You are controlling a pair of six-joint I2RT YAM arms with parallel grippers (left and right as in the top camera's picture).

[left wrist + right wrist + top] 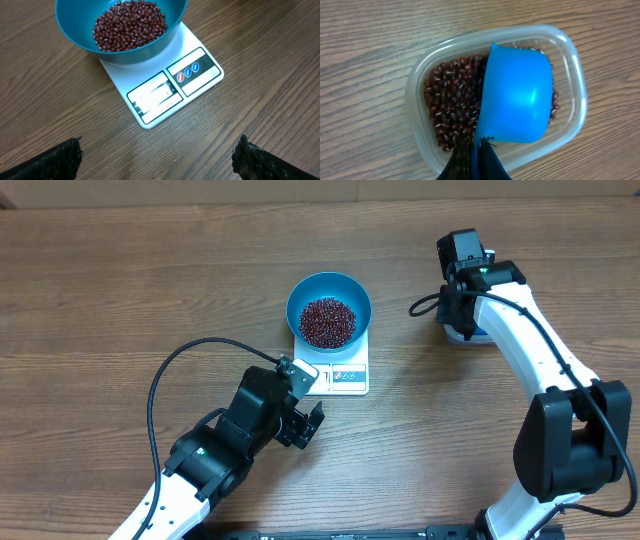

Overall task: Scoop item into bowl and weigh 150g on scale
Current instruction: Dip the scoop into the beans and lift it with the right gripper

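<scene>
At lower left the left gripper (157, 150) hangs spread wide and empty over the tabletop (100, 280), just short of the scale (345, 375). At centre the bowl (300, 292) sits on the scale with a heap of beans (327, 321) inside. At upper right the right gripper (475, 162) pinches the scoop (515, 100), which lies back-up in the tub (570, 60) over more beans. This looks like a refill. The display (152, 97) is too washed out to read, so the next move calls for checking it before carrying another load.
</scene>
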